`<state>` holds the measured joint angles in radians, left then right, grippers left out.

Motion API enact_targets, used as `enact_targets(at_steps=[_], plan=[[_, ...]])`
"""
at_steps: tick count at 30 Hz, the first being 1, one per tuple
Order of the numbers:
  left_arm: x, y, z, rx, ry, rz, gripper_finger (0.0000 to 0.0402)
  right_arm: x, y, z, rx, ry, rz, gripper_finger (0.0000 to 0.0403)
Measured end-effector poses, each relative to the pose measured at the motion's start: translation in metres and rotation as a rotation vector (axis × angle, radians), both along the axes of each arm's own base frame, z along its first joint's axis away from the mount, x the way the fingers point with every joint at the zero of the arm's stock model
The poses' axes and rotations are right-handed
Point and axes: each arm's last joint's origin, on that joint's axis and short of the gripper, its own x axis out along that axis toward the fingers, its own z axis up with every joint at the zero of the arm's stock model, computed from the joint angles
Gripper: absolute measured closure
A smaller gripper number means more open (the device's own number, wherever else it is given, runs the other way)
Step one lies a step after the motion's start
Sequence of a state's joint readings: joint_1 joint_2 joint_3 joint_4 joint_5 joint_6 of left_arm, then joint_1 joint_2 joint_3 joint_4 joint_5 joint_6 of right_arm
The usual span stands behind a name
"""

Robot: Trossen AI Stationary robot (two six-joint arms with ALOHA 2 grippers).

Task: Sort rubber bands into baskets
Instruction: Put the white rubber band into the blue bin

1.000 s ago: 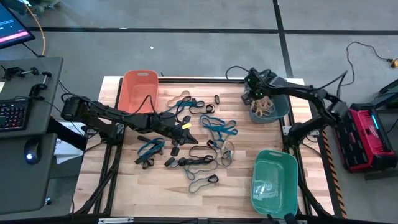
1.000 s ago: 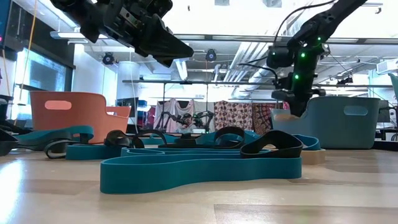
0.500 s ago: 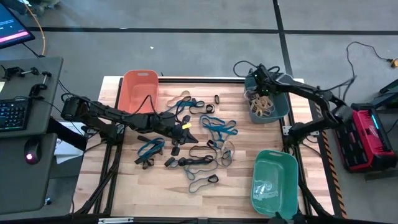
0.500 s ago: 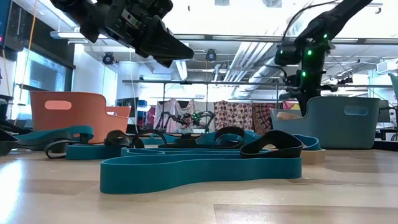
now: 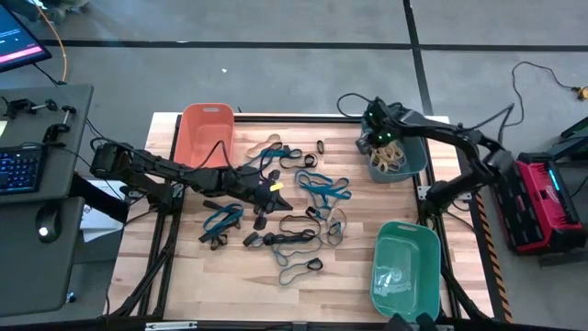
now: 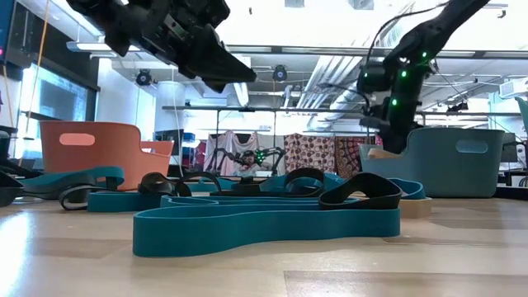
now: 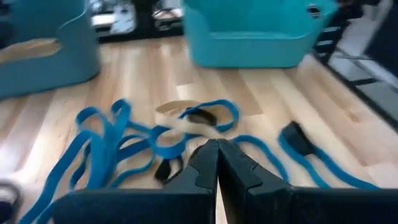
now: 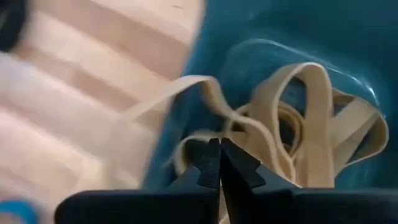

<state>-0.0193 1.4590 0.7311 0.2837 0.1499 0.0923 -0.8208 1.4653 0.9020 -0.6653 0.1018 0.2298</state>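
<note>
The right gripper hangs over the left rim of the dark teal basket at the table's far right corner, fingers pressed together with nothing between them; tan rubber bands lie heaped inside, one trailing over the rim. The drop-off looks done, so its next move calls for swinging to the mixed pile of blue, black and tan bands mid-table and opening. The left gripper, also closed and empty, hovers above that pile. The orange basket sits at the far left corner, the green basket at the near right.
</note>
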Motion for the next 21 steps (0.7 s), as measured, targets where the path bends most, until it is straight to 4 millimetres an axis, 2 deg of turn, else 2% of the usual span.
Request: enact_targets(at_steps=[5,12,17,21], plan=[[-0.002,0.015,-0.005,0.007,0.063,0.177,0.0401,-0.005,-0.007,-0.005,-0.090,0.109,-0.139,0.0403],[-0.002,0.043,0.004,0.013,0.209,0.277,0.0401,-0.020,-0.009,0.015,-0.187,0.098,-0.242,0.0403],[-0.005,0.061,0.010,0.024,0.294,0.324,0.0401,-0.025,0.004,0.040,-0.266,0.030,-0.208,0.0403],[-0.011,0.073,0.007,0.055,0.349,0.360,0.0399,-0.025,0.027,0.066,-0.347,-0.058,-0.137,0.0403]])
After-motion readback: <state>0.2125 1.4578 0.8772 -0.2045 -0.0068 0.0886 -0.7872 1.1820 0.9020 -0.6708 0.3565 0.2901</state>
